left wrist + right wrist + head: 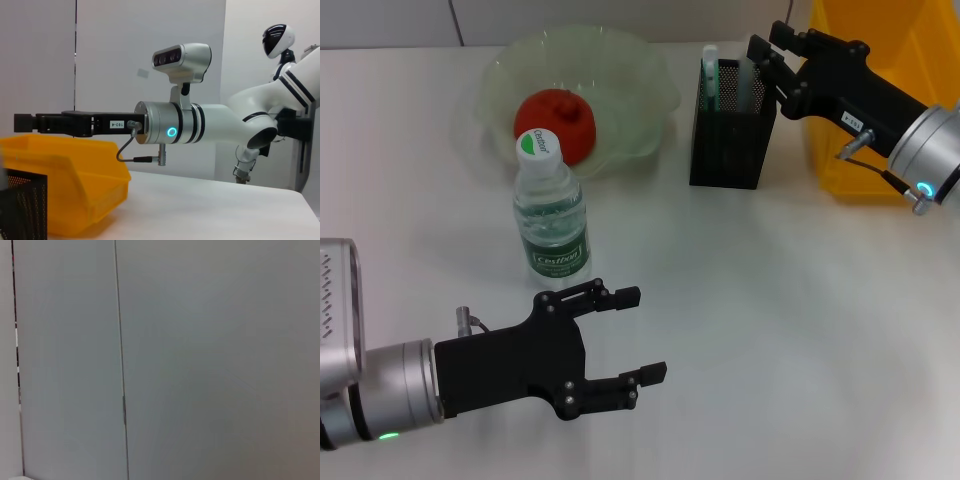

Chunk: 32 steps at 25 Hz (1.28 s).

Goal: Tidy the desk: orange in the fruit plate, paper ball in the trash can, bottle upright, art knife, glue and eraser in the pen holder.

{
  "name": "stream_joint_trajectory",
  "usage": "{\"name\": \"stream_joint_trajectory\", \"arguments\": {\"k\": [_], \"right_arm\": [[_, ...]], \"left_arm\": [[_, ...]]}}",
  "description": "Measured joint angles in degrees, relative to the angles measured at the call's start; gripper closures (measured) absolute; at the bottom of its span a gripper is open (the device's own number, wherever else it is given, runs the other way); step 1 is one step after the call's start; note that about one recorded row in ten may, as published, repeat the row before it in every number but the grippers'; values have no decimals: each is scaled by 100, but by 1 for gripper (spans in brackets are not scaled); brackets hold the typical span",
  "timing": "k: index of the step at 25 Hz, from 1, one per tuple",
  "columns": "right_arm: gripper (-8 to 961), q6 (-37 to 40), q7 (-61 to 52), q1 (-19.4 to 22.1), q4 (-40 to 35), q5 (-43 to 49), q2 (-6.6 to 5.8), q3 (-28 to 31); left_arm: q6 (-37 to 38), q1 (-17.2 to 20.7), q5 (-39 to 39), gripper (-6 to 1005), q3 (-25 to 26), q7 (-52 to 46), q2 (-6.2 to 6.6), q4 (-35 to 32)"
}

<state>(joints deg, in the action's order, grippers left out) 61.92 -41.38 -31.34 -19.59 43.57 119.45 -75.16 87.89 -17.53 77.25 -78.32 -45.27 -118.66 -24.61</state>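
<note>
An orange (556, 124), reddish in colour, lies in the pale green fruit plate (640, 90) at the back. In front of the plate the bottle (552, 212) stands upright with its white cap on. The black mesh pen holder (730, 130) (22, 205) holds a white-and-green stick (710, 72) and a pale slim item (748, 78); which is the glue or the art knife I cannot tell. My right gripper (770, 45) (22, 122) hovers just over the holder's far right rim. My left gripper (642, 335) rests open and empty near the front edge. The paper ball and eraser are out of view.
A yellow bin (880, 100) (65, 175), the trash can, stands right of the pen holder, under my right arm. The right wrist view holds only a grey wall.
</note>
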Motion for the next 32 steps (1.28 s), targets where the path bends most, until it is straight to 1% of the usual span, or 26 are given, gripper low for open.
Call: {"name": "stream_joint_trajectory", "arguments": {"k": [3, 5, 7, 10, 13, 14, 15, 17, 21, 22, 25, 32], "right_arm": [[708, 200, 10, 71, -25, 9, 0, -10], [679, 675, 21, 241, -73, 14, -10, -13], [635, 1242, -40, 494, -197, 17, -21, -4], [549, 1906, -439, 1059, -584, 204, -64, -13], [476, 2237, -1048, 1735, -1133, 1002, -181, 104], [454, 2349, -1162, 1887, -1251, 1324, -209, 196], [432, 2489, -1228, 2053, -1354, 1693, -234, 336], [388, 2821, -1151, 2286, -1409, 2512, -245, 739], [300, 3430, -755, 2468, -1387, 4053, -197, 1535], [278, 3518, -732, 2481, -1383, 4231, -187, 1627], [107, 3635, -716, 2511, -1374, 4462, -161, 1752], [110, 3577, -713, 2525, -1355, 4485, -104, 1777]], "left_arm": [[-1, -4, 0, 204, 0, 0, 0, -1], [0, -5, 0, 204, 0, 0, 3, -5], [2, -6, 0, 204, -1, 0, 6, -9], [4, -6, 0, 204, 12, 0, 15, -9], [0, -11, 0, 204, 10, -7, 17, -9], [-2, -13, 0, 204, 6, -25, 18, -11], [-4, -16, 0, 204, 4, -40, 20, -12], [-9, -28, 0, 204, 3, -64, 24, -13], [-11, -63, 0, 204, 1, -107, 27, -12], [-11, -73, 0, 204, 0, -121, 27, -12], [-18, -109, 0, 204, 0, -138, 27, -10], [-41, -119, 0, 204, 0, -140, 27, -3]]}}
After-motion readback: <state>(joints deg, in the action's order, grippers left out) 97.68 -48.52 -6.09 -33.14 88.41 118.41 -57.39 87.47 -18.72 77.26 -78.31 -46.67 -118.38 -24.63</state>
